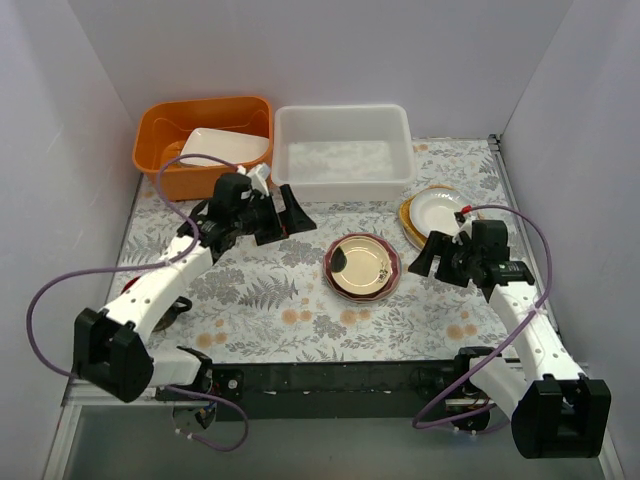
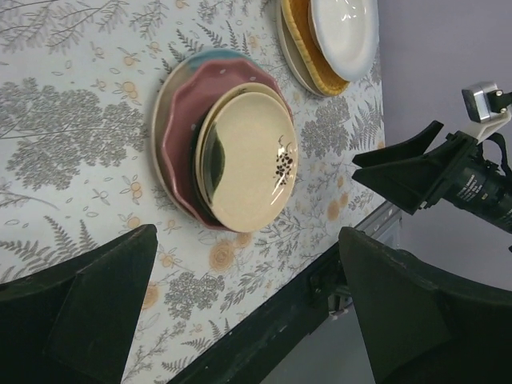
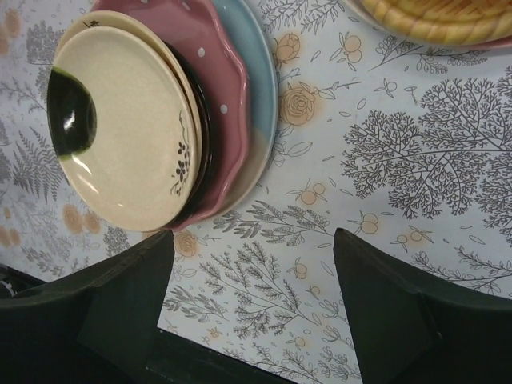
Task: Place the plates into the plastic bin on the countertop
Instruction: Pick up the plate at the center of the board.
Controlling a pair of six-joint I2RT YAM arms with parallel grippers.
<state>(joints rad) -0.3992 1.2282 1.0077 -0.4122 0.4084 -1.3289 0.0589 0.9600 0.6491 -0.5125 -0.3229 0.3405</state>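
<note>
Left tool (image 2: 248, 320) and right tool (image 3: 252, 312) both gape empty; the plates (image 1: 362, 266), stacked mid-frame on the counter (image 1: 270, 300) below the plastic bin (image 1: 343, 150), appear stiff, glossy, breakable, best pinched at an overhanging rim.

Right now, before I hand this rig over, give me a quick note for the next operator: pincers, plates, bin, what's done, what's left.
Left pincer: open, holding nothing, to the left of the centre stack.
Right pincer: open, holding nothing, to the right of that stack.
Plates: both stacks are on the countertop. The centre stack has a cream plate on top, and the second stack is near the right edge.
Plastic bin: at the back, no plate in it.
Done: nothing yet.
Left: every plate goes into the bin.
</note>
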